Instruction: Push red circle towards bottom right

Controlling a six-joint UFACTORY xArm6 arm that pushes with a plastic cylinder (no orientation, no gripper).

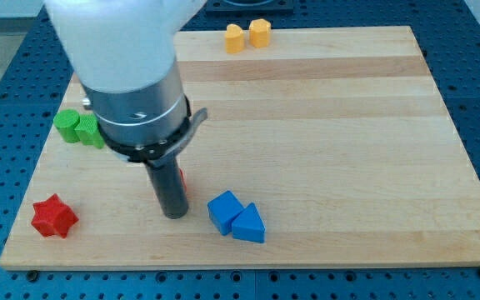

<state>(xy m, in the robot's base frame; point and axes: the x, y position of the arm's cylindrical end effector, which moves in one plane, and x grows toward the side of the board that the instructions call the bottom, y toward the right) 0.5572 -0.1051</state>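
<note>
My tip [174, 215], a bare rod end effector with nothing to open or hold, stands on the pale wooden table [323, 150], hiding all but a sliver of the red circle block [182, 177], presumably to shove it toward the view's bottom right.

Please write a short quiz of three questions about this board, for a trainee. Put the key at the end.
1. True or false: the two yellow blocks sit near the view's top edge of the board.
2. Which block lies nearest the view's bottom left corner? A) red star B) blue triangle C) green blocks
3. Fill in: my tip stands to the view's ____ of the blue cube.

Key: 1 true; 2 A; 3 left. The red circle shows only as a sliver behind the rod.
</note>
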